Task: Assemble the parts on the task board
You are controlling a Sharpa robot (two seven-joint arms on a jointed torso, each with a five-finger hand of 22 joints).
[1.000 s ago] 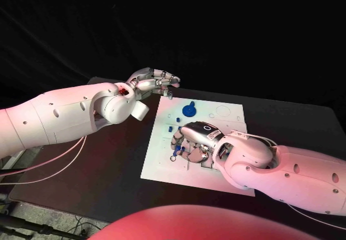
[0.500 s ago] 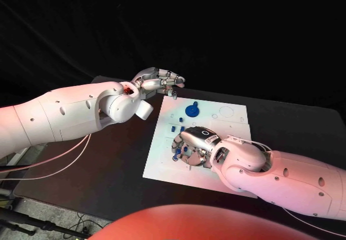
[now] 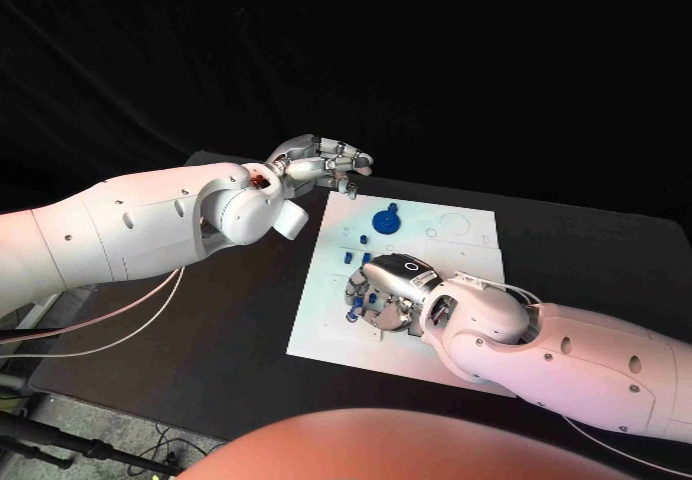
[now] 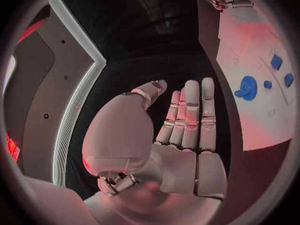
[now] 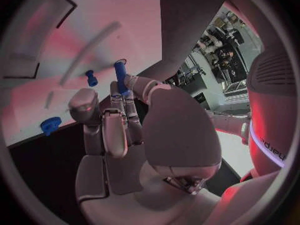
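One blue peg (image 5: 120,74) pinched by right hand (image 5: 125,130) fingers (image 5: 117,116)

Left hand (image 4: 181,150) half curled, fingers (image 4: 190,110) together, near the task board (image 4: 262,85).

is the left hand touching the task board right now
Apart. In the left wrist view the left hand is held half curled with dark table between its fingers and the task board.
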